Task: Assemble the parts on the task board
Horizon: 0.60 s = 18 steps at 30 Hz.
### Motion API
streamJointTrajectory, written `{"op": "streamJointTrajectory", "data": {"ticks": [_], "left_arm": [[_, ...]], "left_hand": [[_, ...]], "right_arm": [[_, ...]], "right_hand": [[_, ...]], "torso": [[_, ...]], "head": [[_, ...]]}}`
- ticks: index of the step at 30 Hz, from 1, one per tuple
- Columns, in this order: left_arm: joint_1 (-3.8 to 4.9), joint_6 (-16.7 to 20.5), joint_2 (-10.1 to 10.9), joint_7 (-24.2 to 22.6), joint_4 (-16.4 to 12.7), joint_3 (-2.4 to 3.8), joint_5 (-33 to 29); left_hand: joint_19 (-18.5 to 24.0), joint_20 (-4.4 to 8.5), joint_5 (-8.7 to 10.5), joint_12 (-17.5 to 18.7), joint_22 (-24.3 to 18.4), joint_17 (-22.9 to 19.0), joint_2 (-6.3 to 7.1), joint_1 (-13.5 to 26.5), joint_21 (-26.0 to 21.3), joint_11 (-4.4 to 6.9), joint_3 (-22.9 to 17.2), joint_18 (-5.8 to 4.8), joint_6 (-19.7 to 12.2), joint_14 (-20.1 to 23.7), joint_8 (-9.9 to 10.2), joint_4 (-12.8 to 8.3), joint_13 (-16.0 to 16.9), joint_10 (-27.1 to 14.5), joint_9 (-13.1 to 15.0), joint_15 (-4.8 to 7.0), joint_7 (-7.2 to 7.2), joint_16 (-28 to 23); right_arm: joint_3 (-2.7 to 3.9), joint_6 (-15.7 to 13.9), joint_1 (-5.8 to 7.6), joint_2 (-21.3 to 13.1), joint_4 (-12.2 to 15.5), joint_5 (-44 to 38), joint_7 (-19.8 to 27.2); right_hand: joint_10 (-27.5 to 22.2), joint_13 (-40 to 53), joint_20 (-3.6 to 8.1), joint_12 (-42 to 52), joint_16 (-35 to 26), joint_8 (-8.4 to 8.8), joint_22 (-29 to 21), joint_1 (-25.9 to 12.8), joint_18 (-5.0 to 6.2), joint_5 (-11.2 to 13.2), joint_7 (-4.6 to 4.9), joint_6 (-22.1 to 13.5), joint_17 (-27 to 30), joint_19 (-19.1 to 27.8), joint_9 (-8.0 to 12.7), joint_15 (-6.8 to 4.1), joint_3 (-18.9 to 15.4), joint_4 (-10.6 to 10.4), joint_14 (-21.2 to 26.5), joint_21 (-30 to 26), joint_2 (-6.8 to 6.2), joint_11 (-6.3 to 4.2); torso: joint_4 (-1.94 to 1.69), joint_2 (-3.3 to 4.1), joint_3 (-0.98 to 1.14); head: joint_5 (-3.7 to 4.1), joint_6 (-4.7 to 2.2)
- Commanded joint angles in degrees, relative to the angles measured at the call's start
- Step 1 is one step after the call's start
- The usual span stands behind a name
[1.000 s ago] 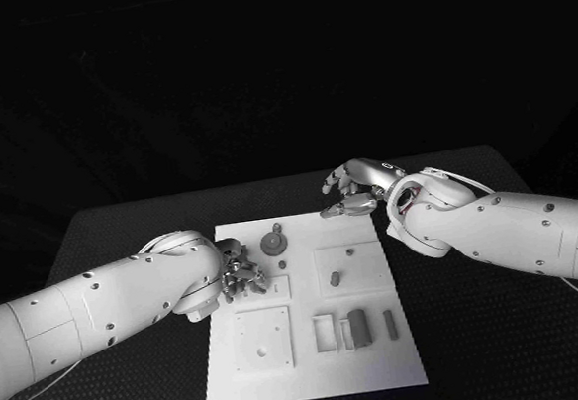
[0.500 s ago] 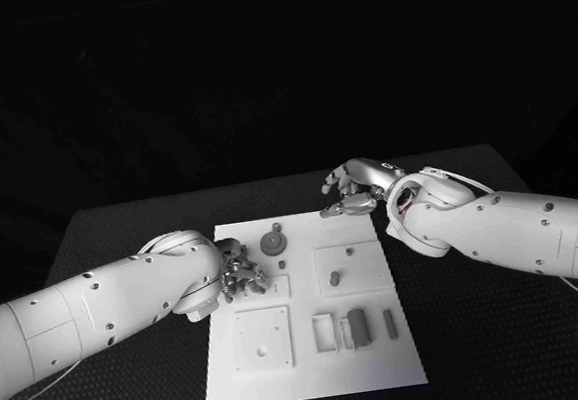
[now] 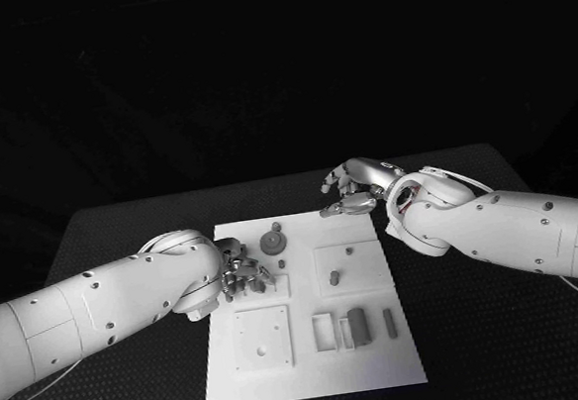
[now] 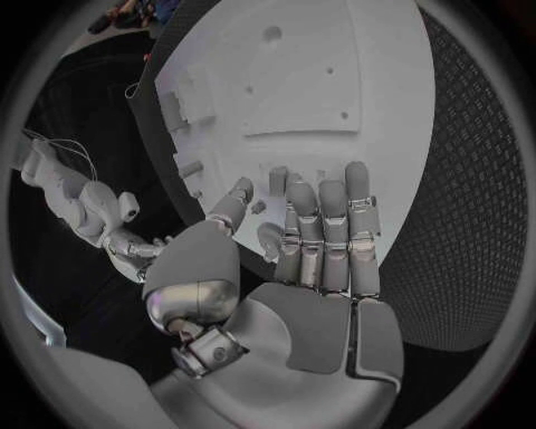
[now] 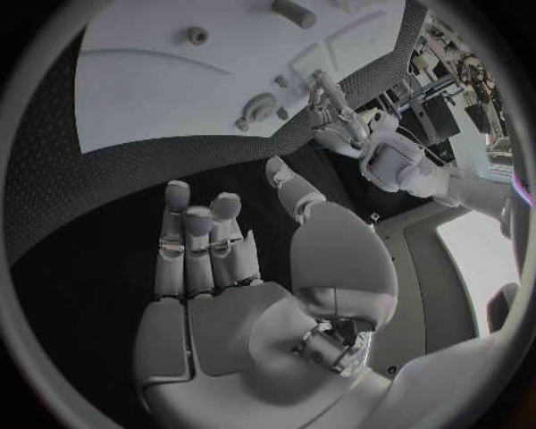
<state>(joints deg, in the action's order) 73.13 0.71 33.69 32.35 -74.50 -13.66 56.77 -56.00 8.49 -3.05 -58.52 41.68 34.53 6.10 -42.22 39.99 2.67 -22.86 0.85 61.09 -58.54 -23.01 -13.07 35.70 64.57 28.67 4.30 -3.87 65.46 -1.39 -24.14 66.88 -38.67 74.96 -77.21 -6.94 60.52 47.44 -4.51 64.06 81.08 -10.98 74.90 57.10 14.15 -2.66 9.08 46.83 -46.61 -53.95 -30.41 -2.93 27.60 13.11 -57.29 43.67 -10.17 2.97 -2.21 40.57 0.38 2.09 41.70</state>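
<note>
Left wrist view shows left hand (image 4: 302, 268) fingers (image 4: 331, 223) empty above task board (image 4: 335, 54).

The task board (image 3: 312, 372) lies in the lower middle of the frame, on the worktop (image 3: 121, 232). The left hand (image 3: 242, 278) sits over the board's left edge, near the middle of the frame. The right hand (image 3: 357, 189) sits just past the board's top right corner. A round part (image 3: 274, 241) lies near the board's top. A small part (image 3: 334, 277) stands right of the left hand. Three long parts (image 3: 357, 328) lie side by side lower down, toward the board's right.
</note>
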Motion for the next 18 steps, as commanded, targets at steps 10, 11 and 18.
{"op": "streamJointTrajectory", "data": {"ticks": [10,11,18], "left_arm": [[0.00,0.05,-0.26,-0.58,0.02,0.03,-0.64],[0.00,0.00,-0.29,-0.60,0.04,0.03,-0.64],[-0.01,-0.02,-0.36,-0.65,0.06,0.03,-0.64]], "left_hand": [[-0.13,1.20,0.16,-0.42,0.16,-0.17,-0.18,1.31,-0.43,0.01,0.99,0.45,-0.11,0.46,0.15,-0.34,0.13,-0.42,0.07,-0.09,0.29,0.36],[-0.13,1.20,0.16,-0.42,0.16,-0.17,-0.18,1.31,-0.43,0.01,0.99,0.45,-0.11,0.46,0.15,-0.34,0.13,-0.42,0.07,-0.09,0.29,0.36],[-0.39,1.28,0.15,-0.68,0.27,-0.13,-0.77,1.61,-0.37,0.15,1.19,0.51,0.21,0.26,-0.05,-0.38,0.26,-0.19,0.16,0.00,0.43,0.67]], "right_arm": [[0.03,0.67,-0.03,0.06,-0.01,-0.13,0.30],[0.03,0.68,-0.03,0.07,-0.02,-0.13,0.31],[0.03,0.75,-0.04,0.08,-0.05,-0.12,0.31]], "right_hand": [[0.10,-0.09,-0.30,0.21,0.18,-0.19,0.87,-0.03,0.85,-0.16,0.37,-0.02,0.08,0.18,0.05,-0.23,-0.33,0.09,0.02,0.10,0.61,-0.06],[0.10,-0.09,-0.30,0.21,0.18,-0.19,0.87,-0.03,0.85,-0.16,0.37,-0.02,0.08,0.18,0.05,-0.23,-0.33,0.09,0.02,0.10,0.61,-0.06],[0.10,-0.09,-0.30,0.21,0.18,-0.19,0.87,-0.03,0.85,-0.16,0.37,-0.02,0.08,0.18,0.05,-0.23,-0.33,0.09,0.02,0.10,0.61,-0.06]], "torso": [[0.02,0.01,0.02],[0.02,0.01,0.01],[0.06,0.04,0.01]], "head": [[0.04,0.06],[0.04,0.06],[0.14,0.14]]}}
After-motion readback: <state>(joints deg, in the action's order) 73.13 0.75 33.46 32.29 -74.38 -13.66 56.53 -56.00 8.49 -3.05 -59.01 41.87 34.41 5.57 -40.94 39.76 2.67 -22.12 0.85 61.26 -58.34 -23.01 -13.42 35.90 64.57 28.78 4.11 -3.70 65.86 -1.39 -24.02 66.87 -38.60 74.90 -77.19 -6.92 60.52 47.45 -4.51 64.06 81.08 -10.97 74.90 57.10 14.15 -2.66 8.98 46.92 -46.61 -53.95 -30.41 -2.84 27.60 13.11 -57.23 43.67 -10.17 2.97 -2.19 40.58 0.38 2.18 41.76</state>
